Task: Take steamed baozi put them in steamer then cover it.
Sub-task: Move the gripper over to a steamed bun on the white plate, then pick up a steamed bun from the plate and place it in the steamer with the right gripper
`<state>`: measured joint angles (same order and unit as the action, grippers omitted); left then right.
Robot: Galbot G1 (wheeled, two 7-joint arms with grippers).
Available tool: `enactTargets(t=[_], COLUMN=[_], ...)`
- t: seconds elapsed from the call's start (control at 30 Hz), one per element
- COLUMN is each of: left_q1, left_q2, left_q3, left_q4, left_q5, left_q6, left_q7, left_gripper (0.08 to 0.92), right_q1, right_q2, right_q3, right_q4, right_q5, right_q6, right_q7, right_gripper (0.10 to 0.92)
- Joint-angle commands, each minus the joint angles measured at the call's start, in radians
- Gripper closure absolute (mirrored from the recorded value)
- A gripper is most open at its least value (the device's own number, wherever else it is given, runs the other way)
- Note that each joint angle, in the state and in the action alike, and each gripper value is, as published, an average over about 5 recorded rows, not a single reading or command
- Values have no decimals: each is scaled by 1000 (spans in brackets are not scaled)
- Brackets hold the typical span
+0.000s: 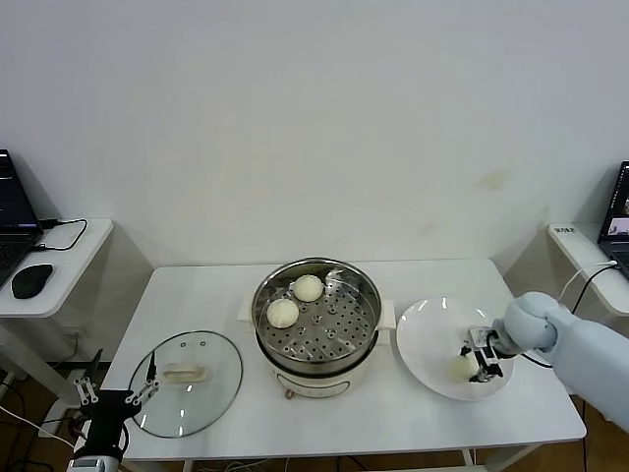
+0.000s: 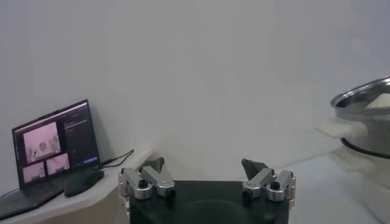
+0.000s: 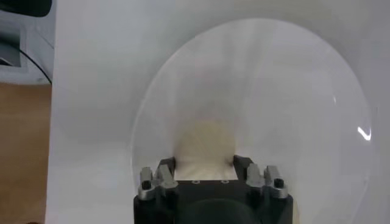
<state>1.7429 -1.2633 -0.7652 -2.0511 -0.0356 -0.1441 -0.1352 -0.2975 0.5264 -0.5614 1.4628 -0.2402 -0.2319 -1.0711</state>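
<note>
Two baozi (image 3: 204, 146) sit on the white plate (image 1: 423, 339), on the right of the table (image 1: 197, 290). The right gripper (image 1: 476, 361) squeezes one bun between its fingers (image 3: 242, 165). Two more buns (image 1: 295, 301) lie inside the steamer (image 1: 316, 320) in the middle. The cover (image 1: 187, 382) lies flat on the left. The left gripper (image 1: 113, 390) waits beside it, jaws spread wide, holding nothing.

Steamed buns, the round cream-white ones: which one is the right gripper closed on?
The cream-white bun on the flat white plate, clamped by the right gripper: bun. Two of the other buns lie untouched in the shiny steel steamer basket.
</note>
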Motion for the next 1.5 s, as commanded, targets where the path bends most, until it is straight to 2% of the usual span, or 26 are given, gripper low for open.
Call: enactTargets(t=[0.03,0.43,0.63,0.93,1.2,1.5], left_q1=[-3,-19,-19,-17,-16,-17], left_q2=[3,9,10,8,-8,-23], left_q3=[3,22,24,11,-1,-20], left_q4=[-2,-4,-6,-6,-9,-16], left_q5=[-1,-1,-1,-4,-8,-18], left_q6=[1,2,3,5,2,2], left_q7=[1,1,2,2,1,0], left_gripper=[177,177,177,177,177,177], right_q1=[107,521,705,877,822,765], right_q2=[-40,-35,76,334,511,605], right_q3=[-26,-173,-307,-446,-538,-638], right_q4=[31,67,69,42,40,19], right_q5=[53,234,312,391,406,261], right_q6=[-11,-51,-75,-61,86,279], right_q7=[-23,-55,-36,8,20,10], right_gripper=[457,451,448,443,440,440])
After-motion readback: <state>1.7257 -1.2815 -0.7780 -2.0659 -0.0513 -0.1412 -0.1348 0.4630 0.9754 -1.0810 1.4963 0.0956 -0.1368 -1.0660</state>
